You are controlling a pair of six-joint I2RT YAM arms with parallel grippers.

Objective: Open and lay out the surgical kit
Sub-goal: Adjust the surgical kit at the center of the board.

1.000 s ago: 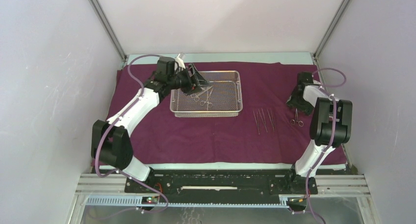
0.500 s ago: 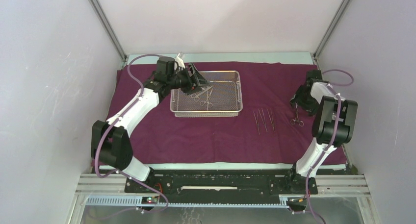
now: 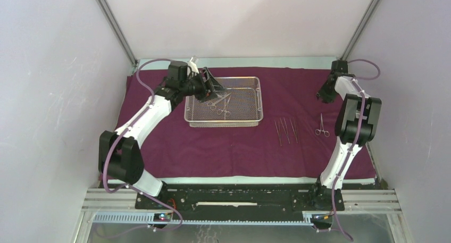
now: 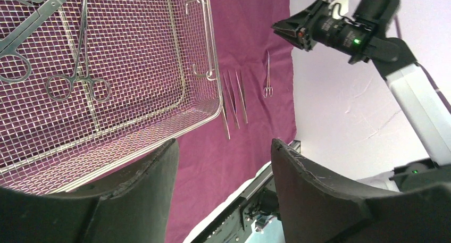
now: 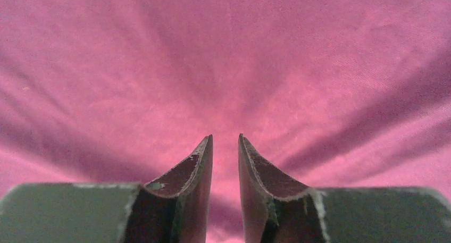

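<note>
Obs: left gripper (image 4: 223, 144) hangs open, empty, over tray (image 3: 259, 99); forceps (image 4: 83, 35) lie right beneath, rings nearward (right gripper (image 5: 225, 139): narrow gap, hold unclear).

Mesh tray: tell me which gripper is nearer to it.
Left. The left gripper hangs over the mesh tray's far-left part; the right gripper is well off to the tray's right, above the maroon cloth near its far-right corner.

Flat maroon cloth (image 3: 213, 147), mesh tray (image 3: 239, 122) with forceps (image 3: 220, 103), tweezers (image 3: 286, 130) alongside.
</note>
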